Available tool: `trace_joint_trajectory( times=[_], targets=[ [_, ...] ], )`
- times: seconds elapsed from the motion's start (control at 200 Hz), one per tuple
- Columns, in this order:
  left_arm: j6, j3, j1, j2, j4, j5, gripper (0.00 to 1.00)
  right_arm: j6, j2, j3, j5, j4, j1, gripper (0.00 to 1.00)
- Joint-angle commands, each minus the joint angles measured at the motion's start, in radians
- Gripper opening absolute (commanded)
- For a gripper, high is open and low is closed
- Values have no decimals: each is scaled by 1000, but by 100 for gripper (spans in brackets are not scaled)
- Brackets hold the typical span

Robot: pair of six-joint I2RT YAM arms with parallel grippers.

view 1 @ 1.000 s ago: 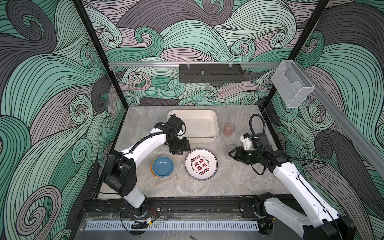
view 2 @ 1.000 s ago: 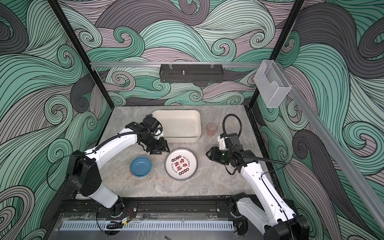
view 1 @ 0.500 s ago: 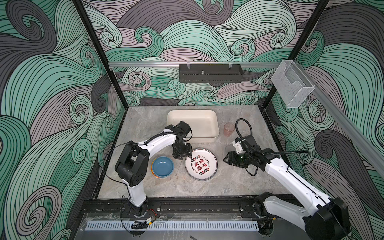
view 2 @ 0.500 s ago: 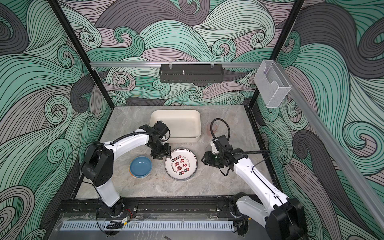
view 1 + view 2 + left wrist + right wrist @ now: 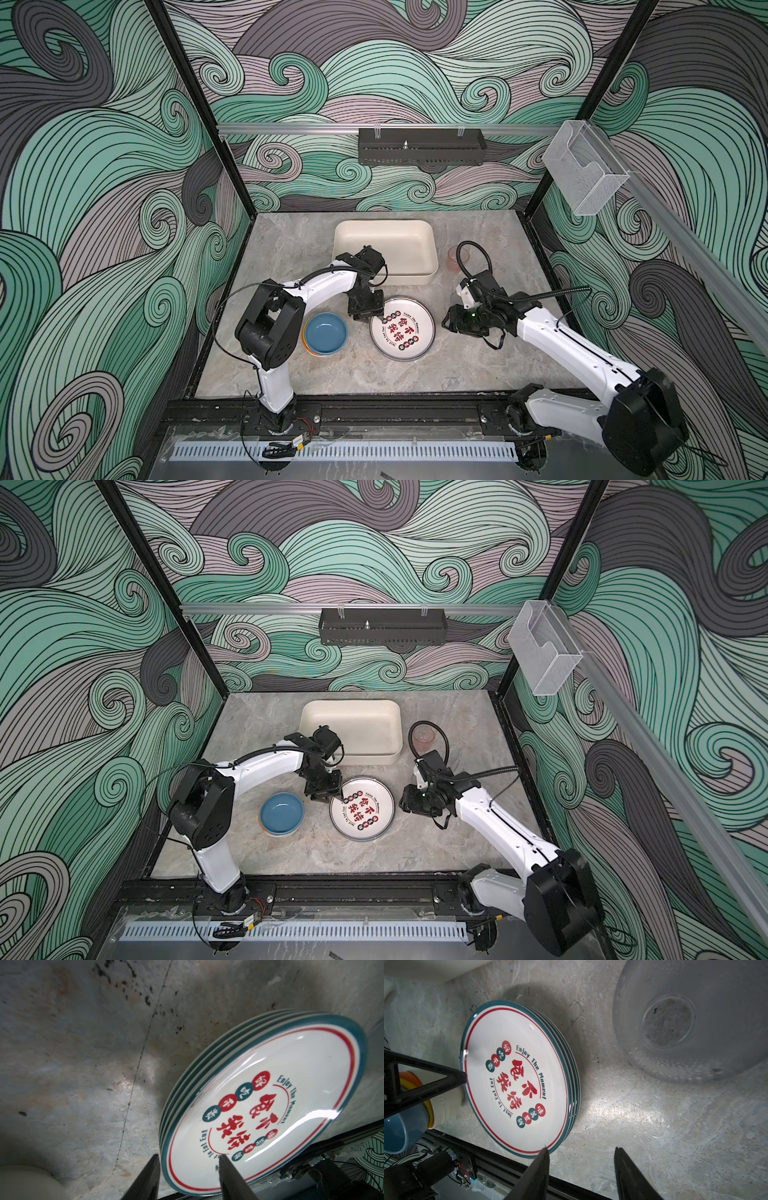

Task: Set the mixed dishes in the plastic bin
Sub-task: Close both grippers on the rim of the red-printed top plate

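Nothing's in the plastic bin (image 5: 384,249) yet, it sits empty at the back of the table (image 5: 291,257). Plate stack (image 5: 402,332), bowls (image 5: 325,333) and pink cup (image 5: 454,257) all lie outside it. My left pincer (image 5: 188,1156) gapes astride the plates' rim; my right pincer (image 5: 581,1148) is wide and empty, beside them.

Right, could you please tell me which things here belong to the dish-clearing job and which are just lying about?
Job: stack of printed plates, stack of small bowls, pink translucent cup, clear cup, cream plastic bin.
Lying about: black perforated tray, clear acrylic box.
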Motion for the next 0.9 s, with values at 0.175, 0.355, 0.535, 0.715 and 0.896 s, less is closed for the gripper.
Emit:
trace_joint_trajectory(
  times=[0.175,0.355,0.535,0.715,0.896],
  targets=[
    [-8,-10,-12,21,9,17,48,14,39,22,27,18,22,51],
    [-9,-15,-13,19,12,18,48,15,46,23,32,22,29,51],
    [-9,-15,-15,16,14,28,43,16,68,22,35,24,34,51],
    [-6,-10,-16,9,12,28,40,21,83,18,40,34,42,50],
    [-1,-9,-16,22,13,34,40,23,92,16,39,39,45,50]
  ],
)
